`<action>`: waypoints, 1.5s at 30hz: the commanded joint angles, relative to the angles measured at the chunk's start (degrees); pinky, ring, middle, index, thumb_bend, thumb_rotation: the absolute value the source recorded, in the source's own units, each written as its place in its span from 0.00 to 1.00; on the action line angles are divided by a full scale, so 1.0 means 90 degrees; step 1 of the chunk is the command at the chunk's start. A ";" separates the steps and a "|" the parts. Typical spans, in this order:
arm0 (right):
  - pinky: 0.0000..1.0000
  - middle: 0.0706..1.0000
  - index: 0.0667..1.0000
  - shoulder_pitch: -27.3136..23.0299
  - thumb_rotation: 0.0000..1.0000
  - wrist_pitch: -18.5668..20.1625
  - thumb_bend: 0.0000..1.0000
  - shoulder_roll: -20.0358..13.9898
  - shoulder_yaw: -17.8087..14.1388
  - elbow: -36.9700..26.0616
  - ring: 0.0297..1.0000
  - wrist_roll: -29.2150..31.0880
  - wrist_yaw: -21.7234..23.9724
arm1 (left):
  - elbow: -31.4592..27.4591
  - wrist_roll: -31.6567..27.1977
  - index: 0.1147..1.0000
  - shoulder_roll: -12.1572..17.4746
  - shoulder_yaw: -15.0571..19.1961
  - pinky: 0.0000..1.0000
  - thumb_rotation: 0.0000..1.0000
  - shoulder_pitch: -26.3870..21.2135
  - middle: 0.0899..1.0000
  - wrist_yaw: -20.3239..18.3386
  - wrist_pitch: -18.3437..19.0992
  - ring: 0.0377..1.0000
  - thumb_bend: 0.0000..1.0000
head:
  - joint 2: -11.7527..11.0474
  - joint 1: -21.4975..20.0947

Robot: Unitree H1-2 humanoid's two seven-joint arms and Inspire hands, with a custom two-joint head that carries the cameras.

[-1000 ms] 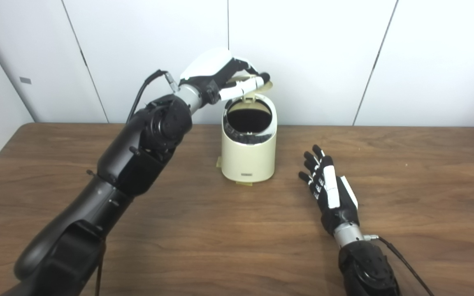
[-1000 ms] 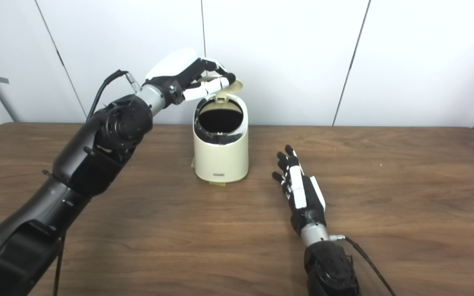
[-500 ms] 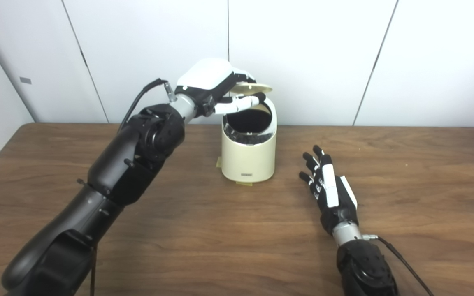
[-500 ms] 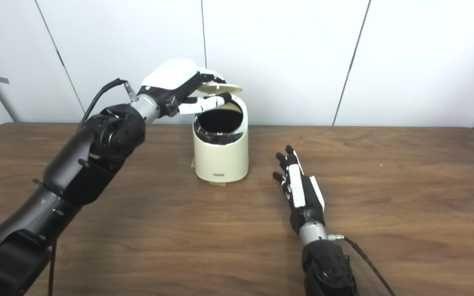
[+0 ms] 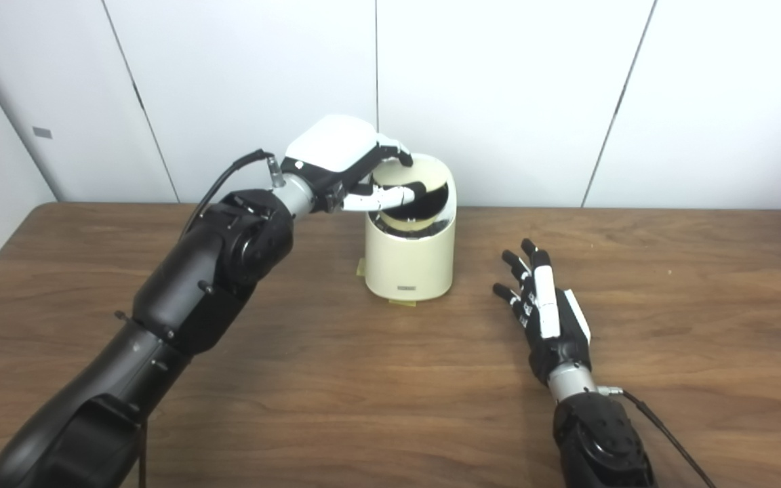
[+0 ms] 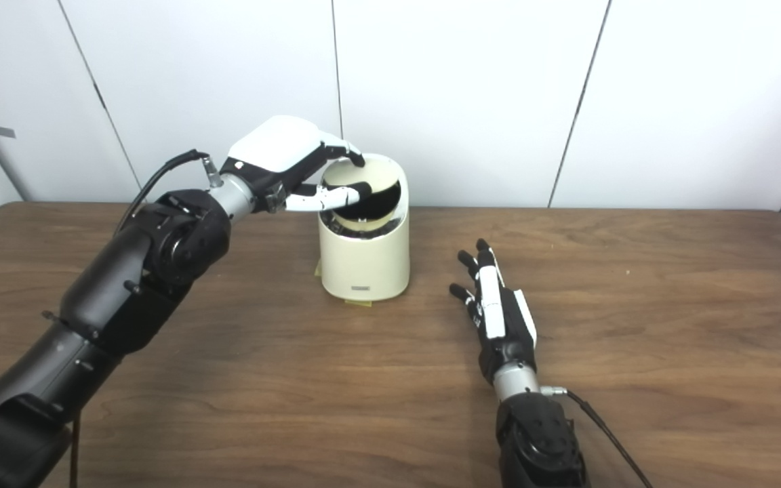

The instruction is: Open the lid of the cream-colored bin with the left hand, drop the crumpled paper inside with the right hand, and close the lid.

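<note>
The left hand (image 5: 346,166) is pinching the thin, light lid (image 5: 409,188) over the bin (image 5: 409,251), best held by its rim; the right hand (image 5: 548,315) is held spread and empty above the desk (image 5: 295,379)

the left hand (image 5: 343,159) covers the far left rim of the bin (image 5: 409,261) and part of its lid (image 5: 407,193), so the grip is unclear. the inside of the bin is dark. both arms and the desk (image 5: 363,393) are cut by the bottom edge.

Bin (image 5: 409,254) stands mid-table (image 5: 295,379); left hand (image 5: 339,159) over its top; right hand (image 5: 548,315) lies to its right.
</note>
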 commanded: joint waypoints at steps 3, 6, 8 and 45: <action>0.99 0.92 1.00 -0.0142 1.00 0.0046 0.61 0.0001 -0.0021 -0.0215 0.99 -0.0037 -0.0051 | -0.0261 0.0249 0.76 0.0139 0.0027 0.80 1.00 -0.0096 0.81 -0.0015 -0.0153 0.86 0.56 | 0.0038 -0.0004; 1.00 0.91 1.00 -0.0148 1.00 0.0053 0.60 0.0005 -0.0037 -0.0201 1.00 -0.0007 -0.0047 | -0.0339 0.0348 0.76 0.0132 0.0039 0.80 1.00 -0.0004 0.80 -0.0033 -0.0187 0.87 0.56 | 0.0065 -0.0009; 1.00 0.91 1.00 -0.0147 1.00 0.0044 0.60 -0.0007 -0.0024 -0.0192 0.99 -0.0009 -0.0027 | -0.0390 0.0419 0.75 0.0133 0.0036 0.81 1.00 0.0060 0.80 -0.0048 -0.0222 0.87 0.55 | 0.0065 -0.0009; 0.99 0.92 1.00 -0.0300 1.00 0.0551 0.61 -0.0281 0.0153 -0.0374 0.99 -0.0226 0.0021 | -0.0748 0.1939 0.75 0.0027 -0.0339 0.94 1.00 0.0638 0.84 0.0278 -0.0782 0.90 0.55 | 0.0349 0.0054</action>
